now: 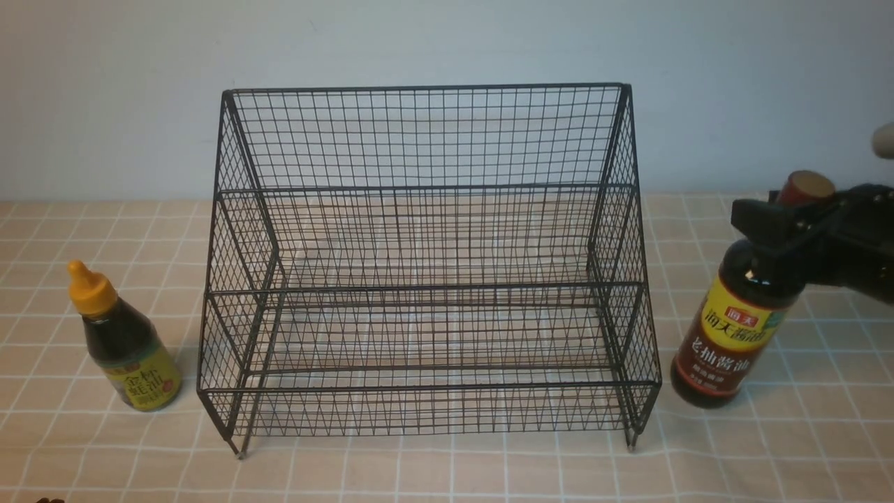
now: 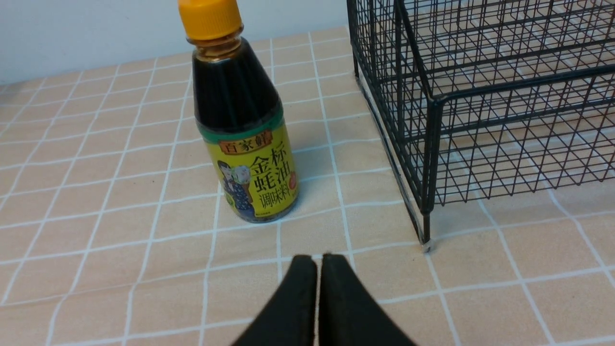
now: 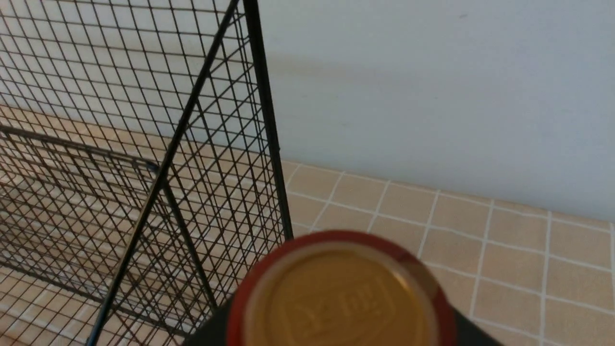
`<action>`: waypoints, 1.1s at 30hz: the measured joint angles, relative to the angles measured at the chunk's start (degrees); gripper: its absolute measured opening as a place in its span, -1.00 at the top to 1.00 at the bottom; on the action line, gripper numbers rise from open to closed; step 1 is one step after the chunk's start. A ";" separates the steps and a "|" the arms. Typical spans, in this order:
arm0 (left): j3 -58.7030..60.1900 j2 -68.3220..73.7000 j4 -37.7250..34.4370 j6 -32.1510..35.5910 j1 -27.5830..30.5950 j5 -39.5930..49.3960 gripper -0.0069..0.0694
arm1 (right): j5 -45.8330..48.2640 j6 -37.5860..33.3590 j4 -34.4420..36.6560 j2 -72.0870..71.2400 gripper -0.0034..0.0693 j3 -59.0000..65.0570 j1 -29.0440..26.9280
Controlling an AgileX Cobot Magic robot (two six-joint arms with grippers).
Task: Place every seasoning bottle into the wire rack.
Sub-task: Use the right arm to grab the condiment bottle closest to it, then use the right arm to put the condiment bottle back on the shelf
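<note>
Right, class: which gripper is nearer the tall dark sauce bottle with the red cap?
The right: its black jaws are around the neck of the tall dark sauce bottle. The left gripper is across, beyond the black wire rack.

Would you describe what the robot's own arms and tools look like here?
The right tool is matte black with chunky, angular fingers; a pale, rounded shape beside it may belong to the arm. The left tool shows slim, dark fingers tapering to narrow tips.
</note>
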 joint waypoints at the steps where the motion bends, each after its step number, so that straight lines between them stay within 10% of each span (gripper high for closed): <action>1: 0.00 0.00 0.00 0.00 0.00 0.00 0.84 | 0.46 0.86 -1.45 -1.71 0.17 -0.21 0.00; 10: 0.00 0.00 0.00 0.00 0.00 0.00 0.84 | -0.26 9.81 -11.71 -15.30 0.17 -9.98 0.00; 22: 0.00 0.00 0.00 0.00 0.00 0.00 0.84 | -23.67 32.36 -25.61 -11.27 0.17 -26.89 1.30; 33: 0.00 0.00 0.00 0.00 0.00 0.00 0.84 | -15.82 30.97 -26.79 3.79 0.17 -34.77 14.98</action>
